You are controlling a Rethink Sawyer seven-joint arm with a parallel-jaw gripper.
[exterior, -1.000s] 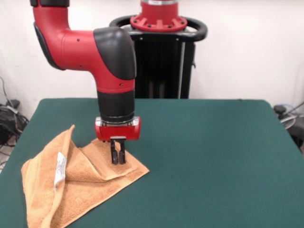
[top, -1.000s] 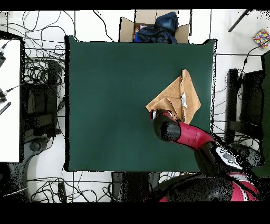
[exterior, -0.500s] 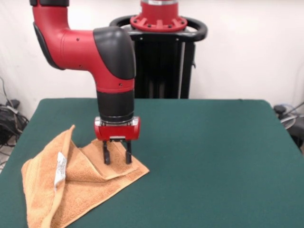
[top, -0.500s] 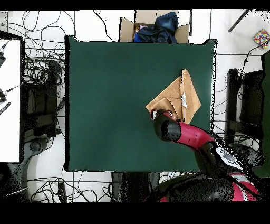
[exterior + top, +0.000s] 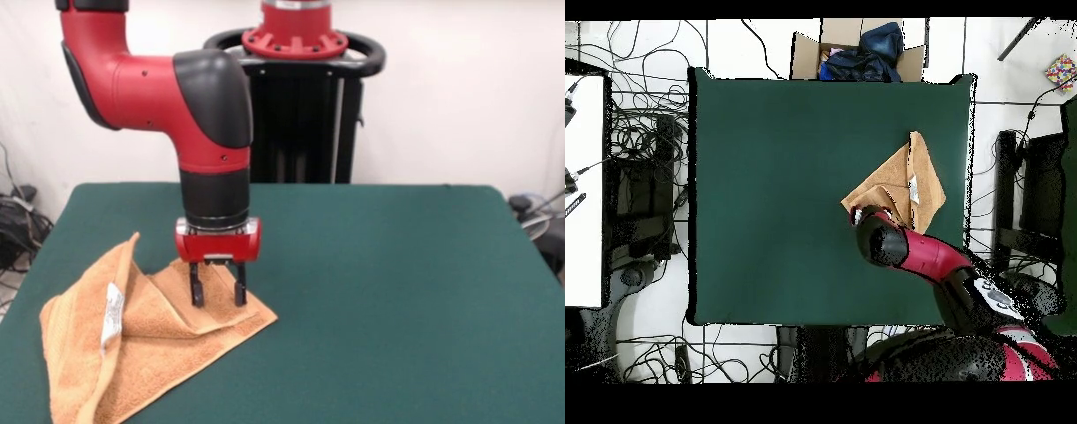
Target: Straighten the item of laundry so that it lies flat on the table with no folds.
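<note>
The gripper stands with its two black fingers spread apart and holding nothing, their tips down at the upper layer of the orange-tan towel, near the towel's corner that points out toward the bare middle of the green table. That placement looks deliberate: the corner flap under the fingers is doubled over the layer beneath, so it is a fair guess the arm means either to pinch this fold or has just let it go; which one cannot be read from here. The towel lies bunched below and to the side of the gripper, one edge ridged up with the white label showing, so it is far from flat

From overhead the arm's black wrist covers the gripper and part of the towel; whether the fingertips actually touch cloth is unclear
</note>
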